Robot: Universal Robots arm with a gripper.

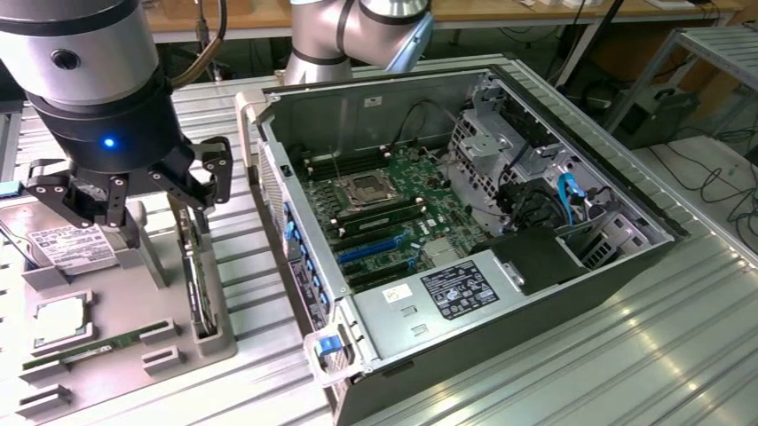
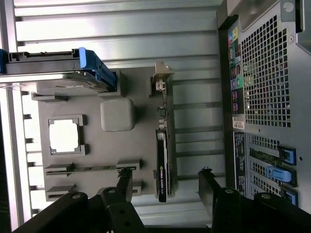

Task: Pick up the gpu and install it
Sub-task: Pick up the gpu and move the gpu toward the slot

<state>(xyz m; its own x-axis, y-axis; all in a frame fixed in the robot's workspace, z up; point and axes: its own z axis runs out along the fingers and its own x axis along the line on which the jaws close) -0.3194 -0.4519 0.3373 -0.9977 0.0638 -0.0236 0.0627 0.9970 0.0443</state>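
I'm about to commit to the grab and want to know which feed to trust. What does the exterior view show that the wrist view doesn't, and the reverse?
Exterior view: the inside of the open case, with the motherboard, blue slots and power supply.
Wrist view: the case's rear panel face-on, with its ports and vent grille.
Shared: the grey tray with the gpu standing on edge, the hard drive, and the open gripper above the gpu, its fingers either side of the card and not touching it.
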